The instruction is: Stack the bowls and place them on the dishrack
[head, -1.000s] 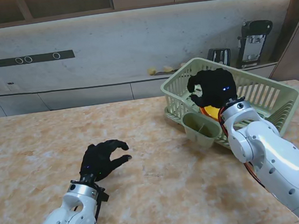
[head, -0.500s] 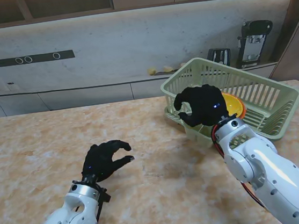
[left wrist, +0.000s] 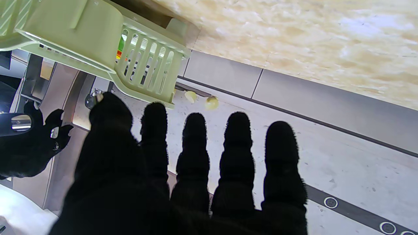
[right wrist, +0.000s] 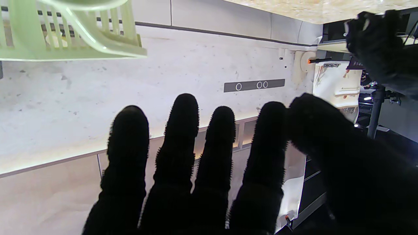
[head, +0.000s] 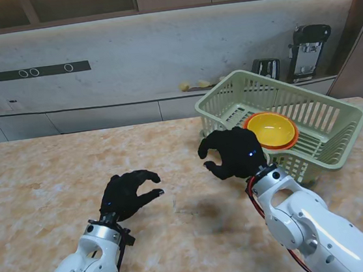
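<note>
Both hands hold nothing. My right hand [head: 233,153] has its fingers [right wrist: 184,130] loosely curled and apart, hanging over the surface [head: 43,184] just beside the near-left corner of the dishrack [head: 346,114]. My left hand [head: 126,193] rests near me with its fingers [left wrist: 194,143] spread and slightly bent, well apart from the rack. The stacked bowls [head: 271,130], yellow inside an orange rim, sit in the dishrack toward its left half, so I judge the task essentially finished.

What could go wrong: if I swing the right arm carelessly, the wrist could clip the rack's corner or its side cup and shove it across the surface, tipping the bowls.

A second ago the right hand was over the rack, covering the bowls; since then it has pulled back toward me and to the left, leaving them in full view. The left hand has barely shifted.
</note>
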`<control>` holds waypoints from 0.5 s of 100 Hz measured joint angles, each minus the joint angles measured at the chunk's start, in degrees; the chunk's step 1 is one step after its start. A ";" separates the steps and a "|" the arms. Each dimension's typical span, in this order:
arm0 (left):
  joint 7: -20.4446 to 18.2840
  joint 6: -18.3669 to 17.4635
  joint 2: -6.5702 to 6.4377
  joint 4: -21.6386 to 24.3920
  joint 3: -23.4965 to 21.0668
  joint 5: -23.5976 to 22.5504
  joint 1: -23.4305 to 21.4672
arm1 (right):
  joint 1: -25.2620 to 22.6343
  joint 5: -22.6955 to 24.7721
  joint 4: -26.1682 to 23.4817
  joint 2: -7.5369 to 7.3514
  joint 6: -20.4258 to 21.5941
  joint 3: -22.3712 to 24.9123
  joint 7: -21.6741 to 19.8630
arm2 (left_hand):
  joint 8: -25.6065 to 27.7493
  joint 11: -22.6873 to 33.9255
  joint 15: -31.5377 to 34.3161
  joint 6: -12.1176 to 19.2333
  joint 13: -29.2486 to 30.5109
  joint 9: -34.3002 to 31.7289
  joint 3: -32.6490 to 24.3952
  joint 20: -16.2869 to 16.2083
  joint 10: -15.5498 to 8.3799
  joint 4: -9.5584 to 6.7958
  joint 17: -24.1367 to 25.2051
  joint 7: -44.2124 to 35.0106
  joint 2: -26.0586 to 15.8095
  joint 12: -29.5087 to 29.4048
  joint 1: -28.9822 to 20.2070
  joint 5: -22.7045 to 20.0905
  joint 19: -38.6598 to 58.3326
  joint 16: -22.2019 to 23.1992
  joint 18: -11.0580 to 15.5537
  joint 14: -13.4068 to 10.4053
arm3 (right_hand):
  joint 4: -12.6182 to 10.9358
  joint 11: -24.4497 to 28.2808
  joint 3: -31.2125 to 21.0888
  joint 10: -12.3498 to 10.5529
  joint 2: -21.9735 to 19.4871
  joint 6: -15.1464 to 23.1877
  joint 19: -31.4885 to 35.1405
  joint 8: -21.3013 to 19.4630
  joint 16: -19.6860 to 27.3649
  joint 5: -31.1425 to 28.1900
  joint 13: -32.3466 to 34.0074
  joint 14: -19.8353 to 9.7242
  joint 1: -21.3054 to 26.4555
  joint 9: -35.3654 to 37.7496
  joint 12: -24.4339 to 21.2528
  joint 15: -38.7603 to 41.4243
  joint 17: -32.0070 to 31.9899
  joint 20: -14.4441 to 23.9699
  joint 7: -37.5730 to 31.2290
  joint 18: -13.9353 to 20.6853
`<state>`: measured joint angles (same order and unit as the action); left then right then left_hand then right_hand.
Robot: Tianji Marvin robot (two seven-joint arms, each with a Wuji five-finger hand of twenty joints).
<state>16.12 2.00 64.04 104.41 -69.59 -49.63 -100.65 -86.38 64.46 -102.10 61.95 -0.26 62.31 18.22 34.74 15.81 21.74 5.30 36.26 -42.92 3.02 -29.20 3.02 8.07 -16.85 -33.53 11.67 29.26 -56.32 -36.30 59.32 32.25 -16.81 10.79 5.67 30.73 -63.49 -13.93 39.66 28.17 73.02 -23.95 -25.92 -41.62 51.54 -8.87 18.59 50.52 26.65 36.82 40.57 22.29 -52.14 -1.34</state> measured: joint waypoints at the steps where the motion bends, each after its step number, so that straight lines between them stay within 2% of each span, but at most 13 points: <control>1: 0.03 -0.02 0.00 0.01 0.00 -0.01 -0.04 | -0.09 -0.10 -0.01 0.02 -0.05 -0.08 0.06 | 0.00 0.00 0.00 0.00 0.00 0.00 0.00 0.00 0.00 0.00 0.00 0.00 0.00 0.00 0.00 0.00 0.00 0.00 0.00 0.00 | 0.00 -0.01 0.00 0.00 0.00 0.00 0.00 0.00 0.00 0.00 0.00 0.00 0.00 0.00 0.00 -0.01 0.00 -0.01 0.00 0.00; 21: 0.29 -0.25 0.01 0.20 0.01 -0.08 -0.60 | -1.51 -2.79 0.65 0.72 -2.00 -2.11 3.91 | 0.00 0.00 0.00 0.00 0.01 0.00 0.00 -0.02 0.00 0.00 -0.13 0.00 0.00 0.00 0.00 0.00 0.10 0.00 0.00 0.00 | 0.00 -0.06 0.17 0.00 -0.57 0.00 -0.43 0.00 0.00 -0.08 0.00 0.00 0.00 0.00 0.00 -0.06 0.00 -0.05 0.00 0.01; 50: 0.47 -0.29 0.02 0.52 0.08 -0.13 -0.95 | -3.15 -6.08 2.06 1.51 -2.89 -3.00 3.98 | 0.00 0.00 0.01 0.00 0.04 0.00 0.00 -0.01 0.00 0.00 -0.30 0.00 0.00 0.00 0.00 0.00 0.10 0.00 0.00 0.01 | 0.00 -0.80 2.00 0.00 -1.73 0.00 -0.56 0.01 0.00 -0.20 0.00 0.10 0.01 0.70 0.06 -0.14 0.01 -0.05 0.00 0.01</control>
<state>16.60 1.71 64.06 104.93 -69.51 -49.76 -101.60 -89.53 58.38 -100.03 63.46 -3.16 59.31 22.20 34.74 15.81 21.75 5.30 36.30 -42.92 3.02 -29.21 3.02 8.07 -17.15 -33.53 11.67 29.26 -56.32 -36.30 59.43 32.25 -16.81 10.80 5.67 29.93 -61.50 -13.93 37.92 28.17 72.46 -23.95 -25.92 -41.83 51.55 -8.77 18.61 51.23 26.71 36.68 40.58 22.24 -52.14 -1.33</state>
